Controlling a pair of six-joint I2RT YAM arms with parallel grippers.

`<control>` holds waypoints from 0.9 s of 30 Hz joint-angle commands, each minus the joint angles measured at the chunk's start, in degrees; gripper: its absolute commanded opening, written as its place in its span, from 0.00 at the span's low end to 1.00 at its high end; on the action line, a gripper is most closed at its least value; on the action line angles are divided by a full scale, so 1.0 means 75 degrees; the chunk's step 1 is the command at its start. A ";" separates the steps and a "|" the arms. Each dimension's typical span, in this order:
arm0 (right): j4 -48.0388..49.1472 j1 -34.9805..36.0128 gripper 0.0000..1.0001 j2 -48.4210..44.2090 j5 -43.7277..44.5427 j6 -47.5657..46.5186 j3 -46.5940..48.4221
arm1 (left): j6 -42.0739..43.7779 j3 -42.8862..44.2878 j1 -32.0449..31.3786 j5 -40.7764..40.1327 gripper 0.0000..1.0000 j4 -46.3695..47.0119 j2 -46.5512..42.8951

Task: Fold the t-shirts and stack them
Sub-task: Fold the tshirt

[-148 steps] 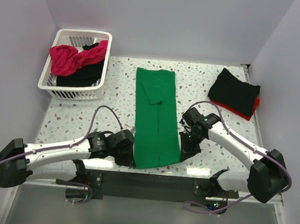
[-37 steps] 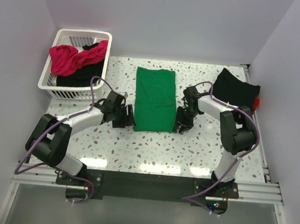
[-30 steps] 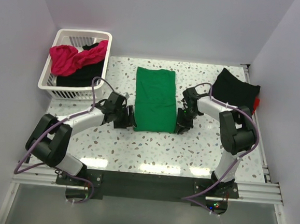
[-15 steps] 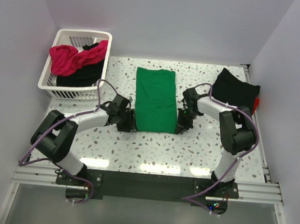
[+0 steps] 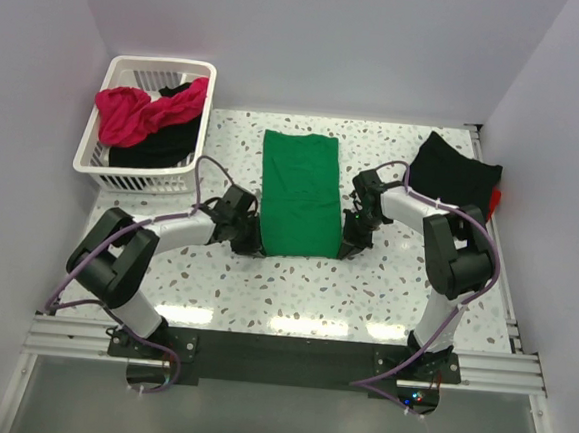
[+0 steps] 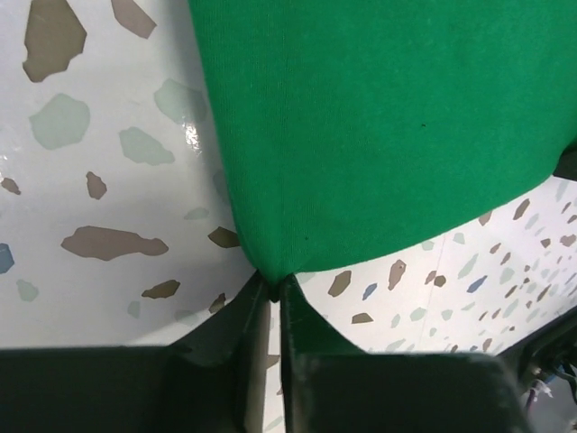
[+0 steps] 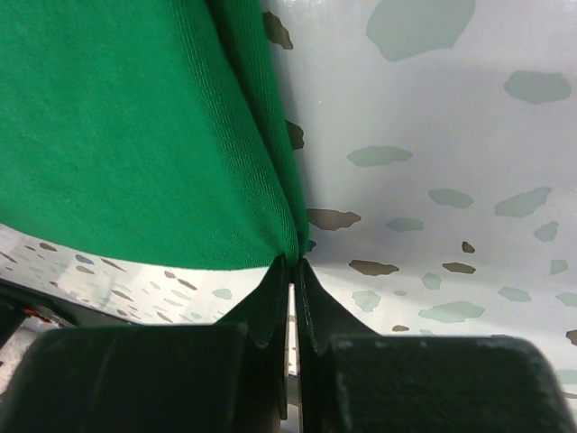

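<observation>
- Leftmost, the white basket point(image 5: 137, 177) held a magenta-pink t-shirt point(image 5: 127, 113) over black cloth point(image 5: 160, 146), heaped unfolded and apparently awaiting their turn.
- Next, the left gripper point(image 6: 275, 284) was clenched on the near left corner of the green t-shirt point(image 5: 299, 192), which lay flat, folded narrow, on the table point(image 5: 264, 285).
- Opposite, the right gripper point(image 7: 293, 266) pinched the near right corner; the matched holds likely served to lift that edge evenly.
- Far right, a folded black t-shirt point(image 5: 453, 177) sat on a red t-shirt point(image 5: 493, 200), probably the stack.
</observation>
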 commanded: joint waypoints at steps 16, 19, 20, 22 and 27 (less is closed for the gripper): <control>-0.0464 0.0034 0.00 -0.0340 0.0748 -0.0058 0.0221 | 0.0078 -0.0022 -0.0132 -0.0857 0.00 -0.0754 -0.0197; -0.0476 0.0034 0.00 -0.0398 0.0748 -0.0069 0.0221 | 0.0078 -0.0058 -0.0132 -0.0904 0.00 -0.0801 -0.0349; -0.0499 0.0046 0.00 -0.0456 0.0748 -0.0069 0.0233 | 0.0067 -0.0069 -0.0143 -0.0892 0.00 -0.0825 -0.0384; -0.0593 0.0046 0.00 -0.0492 0.0714 -0.0104 0.0256 | 0.0043 -0.0058 -0.0167 -0.0857 0.00 -0.0848 -0.0478; -0.0851 0.0034 0.00 -0.0889 0.0561 -0.0151 0.0268 | -0.0050 -0.0069 -0.0272 -0.0822 0.00 -0.1258 -0.0993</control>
